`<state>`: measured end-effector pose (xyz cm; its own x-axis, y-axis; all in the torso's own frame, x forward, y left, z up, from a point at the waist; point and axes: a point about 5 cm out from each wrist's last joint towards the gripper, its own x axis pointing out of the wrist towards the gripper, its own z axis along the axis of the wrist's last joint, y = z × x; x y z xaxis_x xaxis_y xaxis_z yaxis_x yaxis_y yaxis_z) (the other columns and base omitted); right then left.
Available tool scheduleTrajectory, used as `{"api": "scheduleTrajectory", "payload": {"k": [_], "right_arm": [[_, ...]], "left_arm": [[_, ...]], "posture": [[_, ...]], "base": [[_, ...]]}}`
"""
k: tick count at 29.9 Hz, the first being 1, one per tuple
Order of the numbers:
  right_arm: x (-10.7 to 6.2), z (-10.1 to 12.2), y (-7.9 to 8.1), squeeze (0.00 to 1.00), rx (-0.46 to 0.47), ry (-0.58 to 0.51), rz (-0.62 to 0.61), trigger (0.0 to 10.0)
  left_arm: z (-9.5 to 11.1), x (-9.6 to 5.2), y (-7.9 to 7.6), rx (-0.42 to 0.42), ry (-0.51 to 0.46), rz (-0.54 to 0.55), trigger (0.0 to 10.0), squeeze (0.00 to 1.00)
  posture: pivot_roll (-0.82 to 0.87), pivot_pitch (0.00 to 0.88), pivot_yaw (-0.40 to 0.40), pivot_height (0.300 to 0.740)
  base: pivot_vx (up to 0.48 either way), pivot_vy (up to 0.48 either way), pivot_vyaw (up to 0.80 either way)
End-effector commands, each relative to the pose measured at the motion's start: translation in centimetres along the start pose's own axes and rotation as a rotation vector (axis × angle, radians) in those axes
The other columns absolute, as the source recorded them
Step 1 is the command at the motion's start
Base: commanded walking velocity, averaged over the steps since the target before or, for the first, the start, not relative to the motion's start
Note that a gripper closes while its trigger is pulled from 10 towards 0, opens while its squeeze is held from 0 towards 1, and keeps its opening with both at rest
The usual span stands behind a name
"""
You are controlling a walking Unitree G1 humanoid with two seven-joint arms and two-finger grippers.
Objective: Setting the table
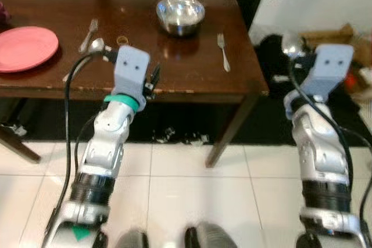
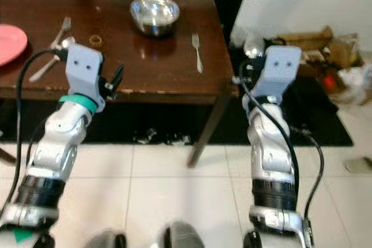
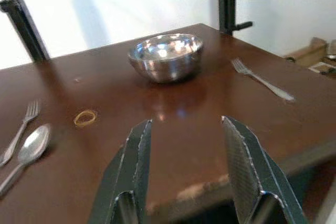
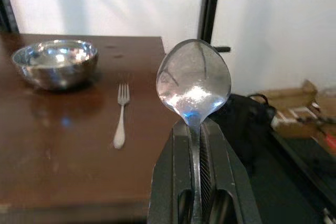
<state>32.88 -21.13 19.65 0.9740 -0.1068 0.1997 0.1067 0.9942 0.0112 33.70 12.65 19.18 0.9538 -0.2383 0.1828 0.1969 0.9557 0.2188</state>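
Roughly midway, I'd judge: the dark brown wooden table (image 1: 192, 79) already carries a polished steel bowl (image 1: 180, 14) with a silver fork (image 1: 224, 51) to its right, plus a round pink plate (image 1: 26, 47) at the left with a second fork (image 1: 89, 35) and a grey metal spoon (image 1: 87, 55) beside it, and a small tan rubber band (image 3: 85, 117). Right gripper (image 4: 198, 129) is clamped on the handle of a shiny steel tablespoon (image 4: 193, 81), held bowl-up off the table's right edge, not yet placed near the fork. Left gripper (image 3: 184, 145) hovers at the table's front edge, fingers spread, empty.
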Motion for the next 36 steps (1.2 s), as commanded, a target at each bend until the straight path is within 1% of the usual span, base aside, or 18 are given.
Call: {"api": "scheduleTrajectory", "payload": {"k": [1, 12, 36], "right_arm": [[-0.06, -0.06, 0.29, 0.0, 0.012, -0.002, 0.009, 10.0], [0.06, -0.03, 0.1, 0.0, 0.029, 0.0, -0.001, 10.0], [0.02, 0.08, -0.04, 0.0, 0.026, -0.001, 0.0, 10.0]], "left_arm": [[-0.44, -0.12, 0.14, -0.003, 0.019, 0.006, 10.0, 0.0], [-0.4, -0.01, 0.0, -0.003, 0.016, -0.001, 10.0, 0.0], [-0.38, 0.14, -0.36, -0.009, 0.014, -0.012, 10.0, 0.0]], "posture": [[-0.05, 0.0, -0.004, 0.74], [-0.06, 0.0, 0.0, 0.74], [-0.08, 0.0, -0.001, 0.74]], "base": [[-0.39, 0.0, 0.0], [-0.386, 0.0, 0.0], [-0.387, 0.0, 0.0]]}}
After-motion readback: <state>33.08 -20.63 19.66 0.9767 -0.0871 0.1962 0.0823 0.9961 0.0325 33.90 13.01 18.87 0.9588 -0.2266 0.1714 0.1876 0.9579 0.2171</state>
